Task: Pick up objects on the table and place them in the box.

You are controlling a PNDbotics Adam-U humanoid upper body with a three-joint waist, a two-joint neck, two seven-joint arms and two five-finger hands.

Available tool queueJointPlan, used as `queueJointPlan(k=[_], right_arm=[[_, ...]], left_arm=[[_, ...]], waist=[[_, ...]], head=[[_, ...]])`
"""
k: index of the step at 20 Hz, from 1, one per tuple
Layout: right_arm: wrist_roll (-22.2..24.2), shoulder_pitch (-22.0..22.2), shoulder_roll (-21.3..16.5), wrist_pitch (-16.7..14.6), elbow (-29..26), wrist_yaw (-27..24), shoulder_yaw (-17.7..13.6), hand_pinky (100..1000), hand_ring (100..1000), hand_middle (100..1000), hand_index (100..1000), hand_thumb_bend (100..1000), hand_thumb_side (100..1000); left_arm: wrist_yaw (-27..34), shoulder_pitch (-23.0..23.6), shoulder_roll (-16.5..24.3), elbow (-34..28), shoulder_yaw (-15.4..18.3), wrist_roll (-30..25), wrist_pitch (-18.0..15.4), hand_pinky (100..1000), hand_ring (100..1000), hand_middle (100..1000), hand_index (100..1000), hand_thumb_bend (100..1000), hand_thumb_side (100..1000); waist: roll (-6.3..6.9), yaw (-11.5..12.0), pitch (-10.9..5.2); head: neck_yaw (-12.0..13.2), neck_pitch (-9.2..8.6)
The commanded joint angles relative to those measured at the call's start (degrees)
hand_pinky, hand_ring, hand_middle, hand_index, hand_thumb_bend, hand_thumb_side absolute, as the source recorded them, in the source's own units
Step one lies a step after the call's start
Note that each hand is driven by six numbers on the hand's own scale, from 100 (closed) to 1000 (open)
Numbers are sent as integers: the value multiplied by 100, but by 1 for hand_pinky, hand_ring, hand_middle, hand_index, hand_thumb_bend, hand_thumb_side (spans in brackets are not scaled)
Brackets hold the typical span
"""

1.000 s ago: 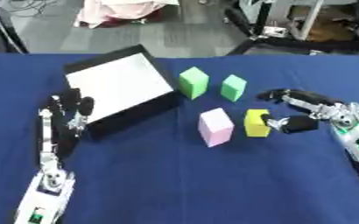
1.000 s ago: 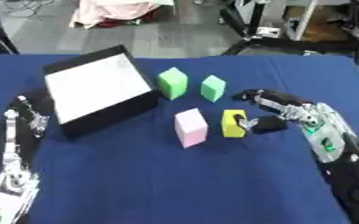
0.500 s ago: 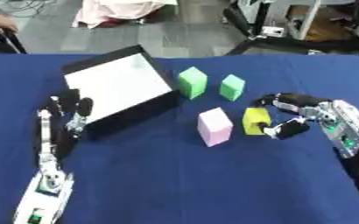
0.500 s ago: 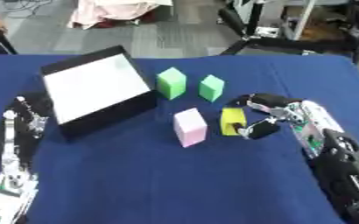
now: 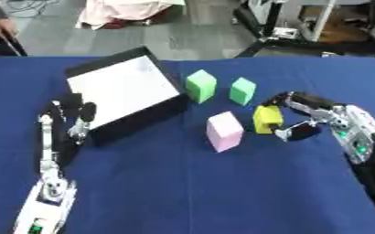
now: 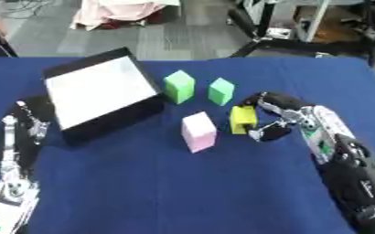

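Observation:
A yellow block stands on the blue table, right of a pink block. My right hand curls round the yellow block's right side, fingers above and thumb below, touching it. Two green blocks stand behind them. The black box with a white inside lies tilted at the left. My left hand rests beside the box's lower left corner, fingers relaxed and upright, holding nothing.
The blue cloth covers the whole table, with wide bare cloth toward the front. Beyond the far edge lie a grey floor, a pink bundle and black stand legs.
My right hand has slid left and closed its fingers and thumb round the yellow block. The left hand stays where it was.

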Motion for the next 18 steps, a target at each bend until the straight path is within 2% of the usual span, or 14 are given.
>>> queueJointPlan(k=[1, 4, 7, 14, 16, 18], right_arm=[[-53, -364, -134, 99, -523, -787, -62, 823, 792, 452, 541, 100, 213], [21, -826, 16, 315, -526, -992, -47, 823, 792, 460, 551, 100, 212], [-41, -1241, 380, 442, -85, -830, -90, 821, 792, 463, 555, 100, 214], [-466, -1598, 1236, 420, 991, 450, -203, 823, 799, 486, 595, 100, 200], [-703, -1596, 1448, 421, 1199, 841, -252, 825, 805, 518, 639, 100, 199], [-974, -1576, 1618, 434, 1349, 1236, -274, 827, 815, 594, 704, 100, 198]], left_arm=[[16, -59, 45, -98, -14, -19, -12, 762, 691, 601, 689, 827, 767], [41, -83, 25, -110, -59, -52, -24, 762, 692, 602, 689, 826, 768], [80, -151, -37, -121, -146, -130, -38, 762, 693, 602, 689, 825, 768], [190, -440, -244, -175, -390, -368, -98, 761, 694, 603, 689, 822, 770], [214, -517, -290, -192, -445, -424, -116, 761, 695, 604, 690, 821, 771], [235, -568, -320, -208, -484, -468, -130, 761, 695, 604, 690, 821, 771]], waist=[[-27, 25, -71], [5, 123, -63], [84, 323, -36], [259, 949, 87], [284, 1079, 120], [295, 1163, 150]], head=[[-18, -11], [-119, -11], [-326, -11], [-948, -11], [-1079, -11], [-1176, -11]])
